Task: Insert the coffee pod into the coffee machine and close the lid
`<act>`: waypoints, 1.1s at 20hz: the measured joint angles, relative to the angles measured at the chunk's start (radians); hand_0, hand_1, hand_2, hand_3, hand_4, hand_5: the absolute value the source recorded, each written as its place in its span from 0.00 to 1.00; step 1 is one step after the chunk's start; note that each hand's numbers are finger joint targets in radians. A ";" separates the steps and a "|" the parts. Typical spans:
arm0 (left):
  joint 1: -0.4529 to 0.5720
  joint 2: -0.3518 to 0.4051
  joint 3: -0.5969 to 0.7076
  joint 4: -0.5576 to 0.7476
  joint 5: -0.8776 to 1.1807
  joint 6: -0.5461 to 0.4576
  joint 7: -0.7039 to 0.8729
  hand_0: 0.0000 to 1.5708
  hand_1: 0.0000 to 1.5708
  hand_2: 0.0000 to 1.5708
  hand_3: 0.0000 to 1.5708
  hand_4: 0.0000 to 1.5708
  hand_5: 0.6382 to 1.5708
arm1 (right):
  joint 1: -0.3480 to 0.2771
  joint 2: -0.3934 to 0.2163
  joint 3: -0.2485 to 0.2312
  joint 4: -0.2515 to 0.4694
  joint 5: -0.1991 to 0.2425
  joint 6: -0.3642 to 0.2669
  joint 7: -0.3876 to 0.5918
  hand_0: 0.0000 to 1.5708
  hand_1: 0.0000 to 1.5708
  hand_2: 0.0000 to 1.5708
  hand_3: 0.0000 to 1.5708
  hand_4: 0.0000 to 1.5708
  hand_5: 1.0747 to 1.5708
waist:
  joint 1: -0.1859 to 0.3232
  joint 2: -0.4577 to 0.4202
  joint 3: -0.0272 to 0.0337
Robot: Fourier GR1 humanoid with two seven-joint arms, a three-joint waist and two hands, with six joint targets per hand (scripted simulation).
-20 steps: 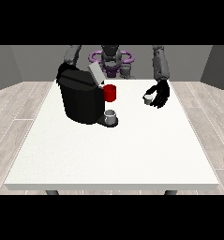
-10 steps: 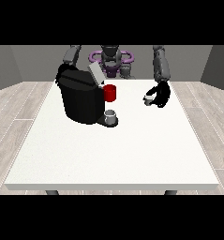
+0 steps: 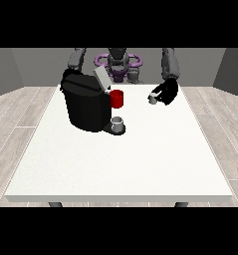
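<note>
A black coffee machine (image 3: 85,105) stands on the white table (image 3: 120,159) at the view's left, its grey lid (image 3: 101,78) tilted up. A small grey cup (image 3: 118,123) sits on its drip tray. The hand at the view's right (image 3: 166,92) is raised above the table, to the right of the machine, with its fingers curled round a small grey coffee pod (image 3: 153,98). The other arm goes down behind the machine, and its hand is hidden.
A red pod holder sticks out at the right of the machine, above the grey cup. The robot's torso with a purple ring (image 3: 118,62) is at the table's far edge. Grey wood flooring surrounds the table.
The hand at the view's right has carried the pod up and slightly leftward, towards the machine. The machine, lid and cup have not moved.
</note>
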 measured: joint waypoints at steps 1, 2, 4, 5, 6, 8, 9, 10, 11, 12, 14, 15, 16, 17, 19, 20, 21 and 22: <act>-0.013 0.001 0.002 -0.005 0.004 -0.020 0.006 0.79 0.79 0.84 0.84 0.34 1.00 | -0.003 -0.001 0.003 0.002 0.001 0.001 0.008 0.00 0.00 0.00 0.00 0.28 1.00 | -0.001 -0.010 0.0001; -0.024 -0.002 -0.001 -0.014 0.004 -0.037 0.020 0.80 0.80 0.84 0.83 0.34 1.00 | 0.002 -0.005 0.001 0.010 -0.001 0.006 0.011 0.00 0.00 0.00 0.00 0.26 1.00 | -0.001 -0.028 -0.0001; -0.051 -0.002 -0.004 -0.033 0.004 -0.070 0.038 0.79 0.79 0.84 0.82 0.36 1.00 | 0.002 -0.004 0.003 0.023 -0.003 0.012 0.012 0.00 0.00 0.00 0.00 0.30 1.00 | -0.001 -0.046 0.0000; -0.061 -0.001 -0.006 -0.042 0.003 -0.082 0.034 0.80 0.80 0.85 0.82 0.36 1.00 | -0.008 -0.005 0.002 0.027 0.000 0.007 0.013 0.00 0.00 0.00 0.00 0.31 1.00 | 0.002 -0.045 0.0001; -0.079 -0.002 -0.006 -0.052 0.004 -0.097 0.045 0.80 0.80 0.85 0.82 0.35 1.00 | -0.009 -0.015 -0.008 0.039 -0.010 0.021 0.004 0.00 0.00 0.00 0.00 0.32 1.00 | -0.001 -0.047 -0.0001; -0.115 0.016 0.002 -0.062 0.012 -0.142 0.057 0.80 0.80 0.85 0.82 0.34 1.00 | -0.010 -0.013 -0.005 0.044 -0.014 0.028 0.004 0.00 0.00 0.00 0.00 0.30 1.00 | -0.008 -0.053 -0.0001; -0.130 0.035 0.016 -0.060 0.019 -0.156 0.053 0.80 0.80 0.85 0.82 0.34 1.00 | -0.008 -0.012 0.000 0.035 -0.014 0.034 0.000 0.00 0.00 0.00 0.00 0.30 1.00 | -0.021 -0.046 0.0000; -0.149 0.031 0.016 -0.067 0.018 -0.163 0.070 0.80 0.80 0.85 0.82 0.34 1.00 | -0.008 -0.013 0.000 0.042 -0.015 0.038 -0.007 0.00 0.00 0.00 0.00 0.32 1.00 | -0.025 -0.046 -0.0001; -0.162 0.027 0.018 -0.073 0.016 -0.163 0.080 0.80 0.80 0.85 0.82 0.34 1.00 | -0.012 -0.015 -0.003 0.048 -0.018 0.042 -0.014 0.00 0.00 0.00 0.00 0.32 1.00 | -0.029 -0.041 0.0000; -0.175 0.032 0.027 -0.070 0.018 -0.164 0.085 0.80 0.80 0.85 0.82 0.34 1.00 | -0.016 -0.006 0.006 0.038 -0.017 0.041 -0.015 0.00 0.00 0.00 0.00 0.31 1.00 | -0.041 -0.032 0.0000; -0.208 0.033 0.034 -0.075 0.019 -0.176 0.102 0.80 0.80 0.85 0.82 0.34 1.00 | -0.043 -0.010 0.001 0.035 -0.019 0.036 -0.007 0.00 0.00 0.00 0.00 0.32 1.00 | -0.047 -0.020 -0.0002; -0.219 0.037 0.042 -0.071 0.018 -0.173 0.112 0.80 0.80 0.84 0.81 0.34 1.00 | -0.040 -0.006 0.007 0.028 -0.017 0.040 -0.017 0.00 0.00 0.00 0.00 0.33 1.00 | -0.060 -0.015 -0.0002; -0.225 0.046 0.050 -0.065 0.017 -0.163 0.110 0.64 0.64 0.76 0.78 0.35 1.00 | -0.033 -0.002 0.020 0.008 -0.015 0.046 -0.013 0.00 0.00 0.00 0.00 0.33 1.00 | -0.079 -0.011 -0.0002; -0.232 0.056 0.057 -0.062 0.014 -0.158 0.104 0.68 0.68 0.78 0.78 0.33 1.00 | -0.030 -0.003 0.026 -0.004 -0.013 0.049 -0.017 0.00 0.00 0.00 0.00 0.31 1.00 | -0.088 -0.002 -0.0003; -0.271 0.058 0.064 -0.063 0.011 -0.157 0.130 0.79 0.79 0.82 0.79 0.33 1.00 | -0.037 0.001 0.035 -0.007 -0.001 0.041 -0.016 0.00 0.00 0.00 0.00 0.31 1.00 | -0.104 0.007 -0.0004; -0.288 0.067 0.074 -0.056 0.014 -0.163 0.143 0.81 0.81 0.83 0.79 0.33 1.00 | -0.037 0.003 0.044 -0.020 0.004 0.039 -0.003 0.00 0.00 0.00 0.00 0.32 1.00 | -0.116 0.005 -0.0003; -0.306 0.069 0.081 -0.056 0.018 -0.169 0.152 0.77 0.77 0.80 0.76 0.32 1.00 | -0.041 0.001 0.044 -0.022 0.004 0.038 0.000 0.00 0.00 0.00 0.00 0.32 1.00 | -0.121 0.011 -0.0004; -0.321 0.067 0.086 -0.053 0.018 -0.164 0.163 0.77 0.77 0.79 0.76 0.31 1.00 | -0.049 0.007 0.052 -0.030 0.008 0.025 0.008 0.00 0.00 0.00 0.00 0.33 1.00 | -0.127 0.018 -0.0003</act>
